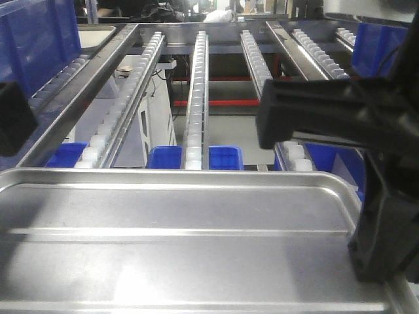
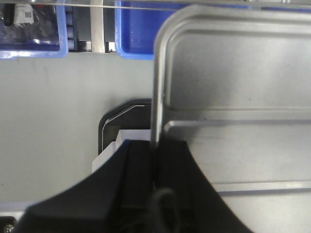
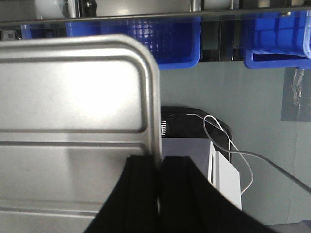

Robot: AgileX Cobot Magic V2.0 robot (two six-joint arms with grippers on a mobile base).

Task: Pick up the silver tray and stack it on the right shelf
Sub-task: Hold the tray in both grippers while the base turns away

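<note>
- Front view: silver tray (image 1: 183,255) fills the foreground, its long axis running left to right, squarely across the roller rails (image 1: 196,98) of the right shelf (image 1: 275,39).
  - The shelf lies straight ahead, beyond the tray's far long rim, so I judge the coming move to be a forward push by both arms together.
  - Whether the tray rides above the rail ends I cannot tell.
  - The right gripper (image 1: 380,255) stands at the tray's right short edge.
  - Blue bins (image 1: 163,157) sit under the shelf; their contents are hidden here.
- Left wrist view: the left gripper (image 2: 156,145) is clamped on the tray's left short rim, which runs up between its two black fingers.
  - The tray hangs over a black object and a white box on the floor (image 2: 48,121).
  - A blue bin (image 2: 29,48) at the top left corner of the view holds dark bagged parts with a label.
  - Its neighbour (image 2: 136,34) shows nothing I can make out.
- Right wrist view: the right gripper is likewise closed on the right short rim, one finger on either side.
  - Neither arm is nearer the shelf; each has one end.
  - Below on the floor stands a white box (image 3: 223,174) with a loose cable (image 3: 233,145).
  - More blue bins line the top edge, their contents unclear.
</note>
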